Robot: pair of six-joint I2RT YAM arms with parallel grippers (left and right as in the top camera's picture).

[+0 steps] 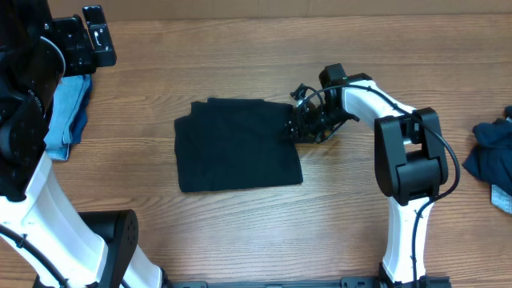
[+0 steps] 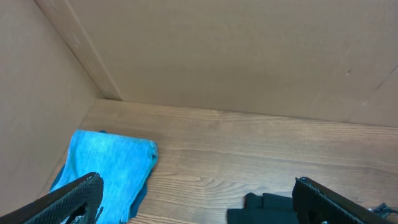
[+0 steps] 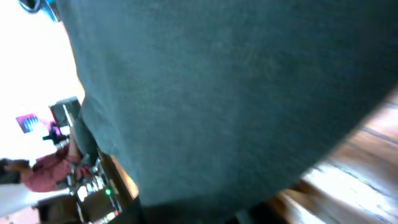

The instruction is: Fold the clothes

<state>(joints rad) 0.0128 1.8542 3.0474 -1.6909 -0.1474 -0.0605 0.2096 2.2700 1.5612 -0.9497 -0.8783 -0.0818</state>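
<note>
Shirt: the plain black short-sleeved fabric T-shirt (image 1: 238,146) lies flat in the middle of the brown wood-grain tabletop (image 1: 240,232). It is already folded to a rough square, so another fold looks due.
Right tool: the right gripper (image 1: 306,125) sits low at the T-shirt's right edge near its upper corner, placed there, I judge, to take that hem. Black cloth fills its wrist view and hides the fingers, but they are still a little apart and closing.
Left tool: the left gripper (image 2: 198,186) hangs at the far left with its fingers wide apart and empty, clear of the fold.
Waiting clothes: a folded light blue denim piece (image 1: 68,112) lies at the left edge. A crumpled dark navy garment (image 1: 492,156) lies at the right edge. Both are well apart from the T-shirt.
</note>
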